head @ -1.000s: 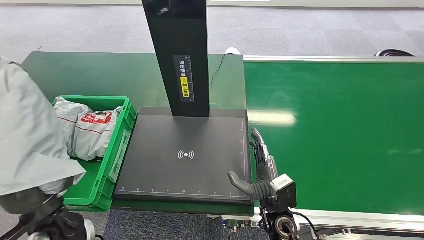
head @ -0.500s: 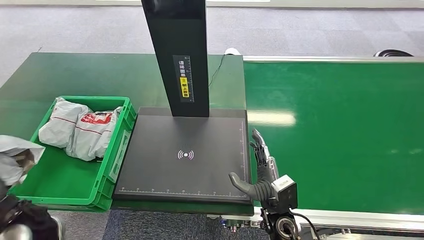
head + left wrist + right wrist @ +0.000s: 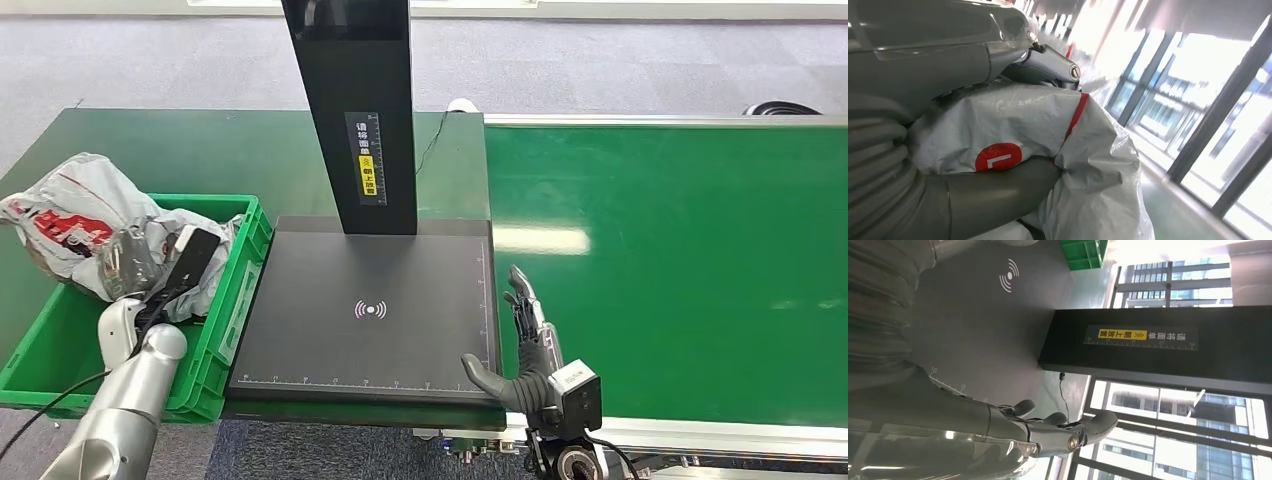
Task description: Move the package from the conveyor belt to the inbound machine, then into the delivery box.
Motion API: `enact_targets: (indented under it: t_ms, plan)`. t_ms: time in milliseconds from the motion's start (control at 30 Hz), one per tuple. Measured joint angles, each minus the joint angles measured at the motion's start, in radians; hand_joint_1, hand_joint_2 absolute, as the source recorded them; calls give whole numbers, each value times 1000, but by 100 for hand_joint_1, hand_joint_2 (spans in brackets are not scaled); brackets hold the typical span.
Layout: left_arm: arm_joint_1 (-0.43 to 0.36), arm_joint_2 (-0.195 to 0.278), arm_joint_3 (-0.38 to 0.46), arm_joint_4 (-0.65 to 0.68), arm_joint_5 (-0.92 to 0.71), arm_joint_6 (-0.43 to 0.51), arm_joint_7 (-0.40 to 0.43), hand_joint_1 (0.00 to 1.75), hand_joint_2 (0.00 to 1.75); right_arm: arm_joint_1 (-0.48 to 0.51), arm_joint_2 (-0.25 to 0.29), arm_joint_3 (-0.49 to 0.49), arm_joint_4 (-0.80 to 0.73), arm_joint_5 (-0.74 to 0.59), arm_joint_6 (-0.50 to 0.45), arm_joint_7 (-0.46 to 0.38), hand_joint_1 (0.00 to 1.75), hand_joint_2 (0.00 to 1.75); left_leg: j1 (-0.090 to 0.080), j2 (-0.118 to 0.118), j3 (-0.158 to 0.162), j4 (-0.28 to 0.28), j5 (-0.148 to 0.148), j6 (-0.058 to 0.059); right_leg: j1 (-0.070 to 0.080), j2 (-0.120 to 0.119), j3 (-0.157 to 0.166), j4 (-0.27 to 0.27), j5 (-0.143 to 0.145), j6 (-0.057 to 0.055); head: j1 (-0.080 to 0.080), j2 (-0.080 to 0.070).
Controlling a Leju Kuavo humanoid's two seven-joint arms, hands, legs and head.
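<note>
Partly behind the left hand [image 3: 135,262], the package [image 3: 70,215].

So we've got a dark green worktop [image 3: 180,150] on the left, with a green crate [image 3: 225,330] sitting on it and the black inbound machine [image 3: 370,310] right beside, its flat scan pad touching the crate's side. The bright green conveyor belt [image 3: 680,270] butts up against the worktop's right edge.
</note>
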Motion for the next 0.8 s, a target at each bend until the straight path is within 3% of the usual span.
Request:
enact_targets:
  t_ms: [133,200,333,567,800]
  plan:
    - [-61,15,-31,139,-38,-28,54,175,175,-13,2,-3,3,-1,10,0,0,175,0,0,1,0,0,0,0,0,1,0,0,0,0,0]
    - [-80,24,-36,183,-37,-37,50,165,175,-15,2,-5,3,-1,12,-1,0,175,0,0,1,-1,0,0,0,0,1,0,0,0,0,0]
    - [-100,35,-34,225,-10,-51,5,0,175,-15,1,-8,4,-4,12,-2,0,175,1,0,2,-1,0,0,0,0,0,0,0,0,0,0]
    - [-90,44,10,195,155,-25,-132,0,175,-7,1,-18,4,-4,12,-6,0,175,0,2,4,-3,0,0,0,2,1,0,0,0,0,0]
    - [33,25,86,-96,448,1,-263,0,175,8,2,-26,3,4,12,-7,0,175,0,6,4,-4,-2,-2,0,6,-1,0,-1,-1,0,0]
